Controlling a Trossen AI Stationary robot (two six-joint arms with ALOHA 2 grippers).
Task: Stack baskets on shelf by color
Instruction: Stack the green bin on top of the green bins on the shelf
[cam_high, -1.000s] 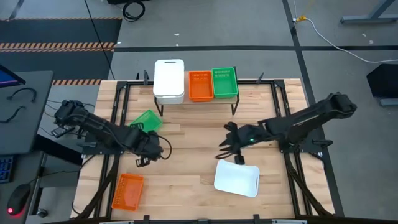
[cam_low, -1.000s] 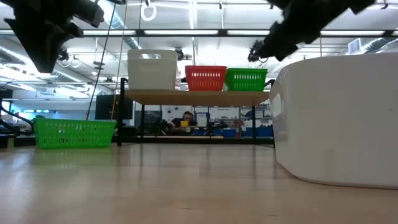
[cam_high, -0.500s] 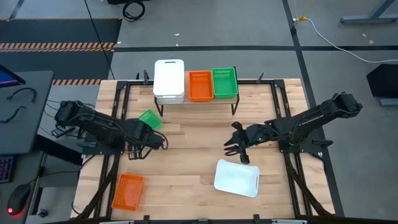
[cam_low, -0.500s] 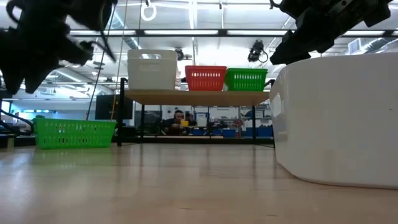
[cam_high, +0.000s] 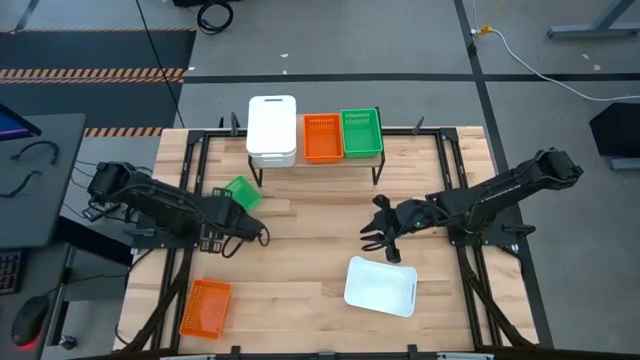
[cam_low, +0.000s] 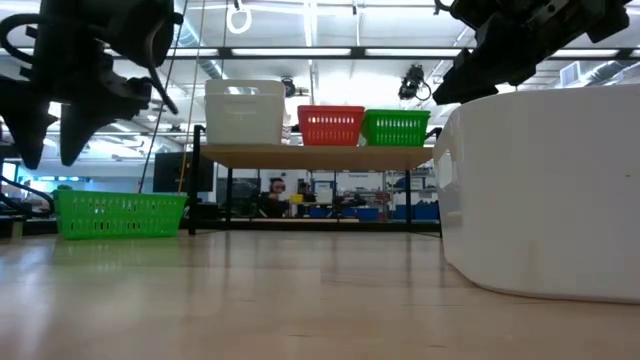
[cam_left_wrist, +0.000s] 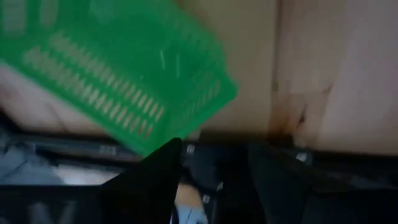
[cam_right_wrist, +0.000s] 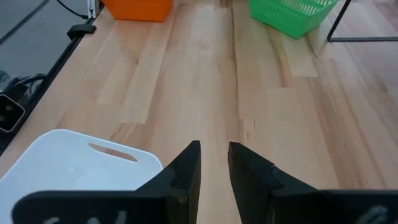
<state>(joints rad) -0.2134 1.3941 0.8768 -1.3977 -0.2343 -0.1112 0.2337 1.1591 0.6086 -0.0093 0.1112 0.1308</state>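
A: We note the left gripper (cam_high: 222, 243) hanging above the desk (cam_high: 320, 300) just beside the loose green basket (cam_high: 238, 192), fingers spread and nothing between them. The right gripper (cam_high: 375, 232) hovers near the loose white basket (cam_high: 381, 286) — fingers close together with a narrow gap, holding nothing.

B: Where do the rest sit?

A: On the shelf (cam_high: 372, 158) we have a white stack (cam_high: 272, 130), an orange basket (cam_high: 322, 137) and a green basket (cam_high: 361, 132) side by side. One orange basket (cam_high: 205, 307) lies on the desk near the left front corner, well apart from the shelf.

B: How do we expect them to handle?

A: Our judgement: thin plastic, light and fairly stiff, though the perforated walls may flex under a hard pinch. Smooth rims could slip. We would take the green one by a short wall, one finger inside and one outside; for the white — its end wall by the handle slot.
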